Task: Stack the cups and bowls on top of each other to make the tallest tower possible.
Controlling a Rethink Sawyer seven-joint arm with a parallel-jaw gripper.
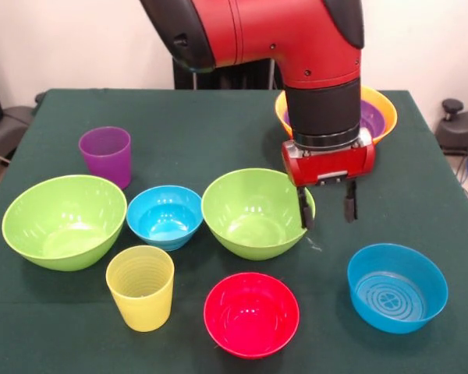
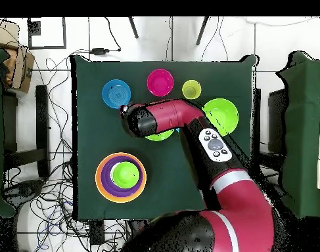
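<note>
You are at the pick-up step: the gripper (image 1: 327, 209) hangs with its two black fingers apart and empty, one finger at the right-hand rim of the middle glossy lime green plastic bowl (image 1: 254, 212), the other just outside it. The tower so far, a large orange plastic bowl (image 2: 121, 177) holding a shallow purple bowl (image 2: 110, 172) and a lime green bowl (image 2: 126, 174), sits behind the arm in the front view, well apart from the loose pieces. My judgement is that you next lower until the fingers straddle that rim, close on it, lift clear and carry it to the stack. Watch the neighbours: the small blue plastic bowl (image 1: 164, 216) sits just beside the green one on its other side, and the pink-red bowl (image 1: 251, 313) and the wider blue bowl (image 1: 396, 287) lie near. The other big lime green bowl (image 1: 64, 220), the ribbed pale yellow tumbler (image 1: 140, 287) and the translucent purple tumbler (image 1: 106, 155) stand farther off, out of your path.
</note>
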